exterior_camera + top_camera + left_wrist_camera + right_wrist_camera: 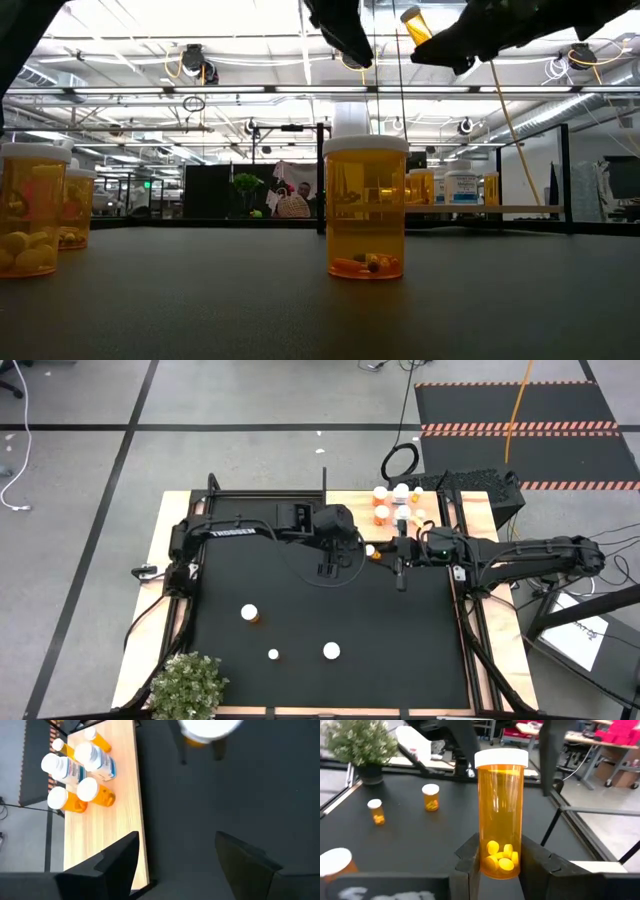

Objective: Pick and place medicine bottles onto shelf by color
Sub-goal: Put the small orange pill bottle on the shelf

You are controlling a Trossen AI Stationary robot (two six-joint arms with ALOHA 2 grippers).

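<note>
An orange bottle sat clamped in the right gripper; the left gripper, fingers apart, risked bumping it.

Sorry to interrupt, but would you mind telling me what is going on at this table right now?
The robot is sorting medicine bottles onto the wooden shelf. The right pincer grips an orange bottle with yellow pills, lifted above the mat near the shelf. The left pincer hangs open and empty over the mat's middle. Several bottles already stand on the shelf; three more wait on the mat.
</note>
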